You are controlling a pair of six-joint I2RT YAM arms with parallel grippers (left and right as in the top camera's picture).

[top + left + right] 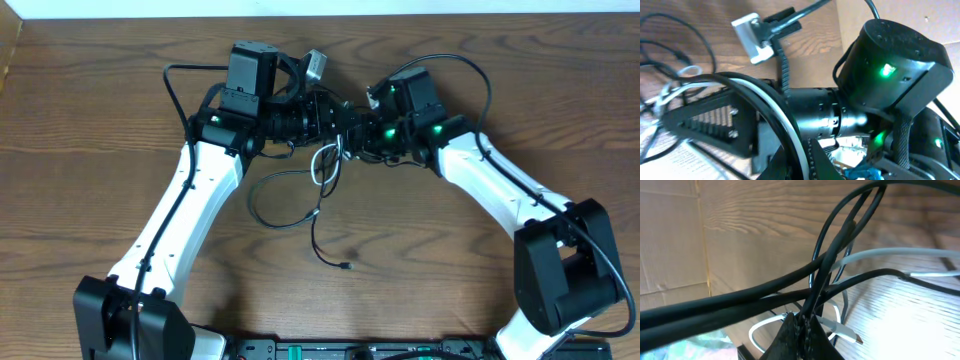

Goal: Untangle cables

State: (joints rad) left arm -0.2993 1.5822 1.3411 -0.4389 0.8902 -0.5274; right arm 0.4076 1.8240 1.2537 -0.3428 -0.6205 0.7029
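Note:
The cables [298, 192] hang as a loose tangle of thin black cords and one white cord above the wooden table, below where the two arms meet. My left gripper [322, 112] is shut on a black and a white cable [785, 120], which run between its fingers [820, 160]. My right gripper [350, 140] faces it at close range. In the right wrist view its jaws [802, 326] are shut on a black cable [832, 245] that rises from them. Behind the jaws loops the white cable [840, 328] with its plug.
A pale rectangular wrist camera with a black lead is fixed to one arm [313, 63]. The right arm's black body with a green light [890, 65] fills the left wrist view. One loose black plug end [346, 266] hangs nearer the front.

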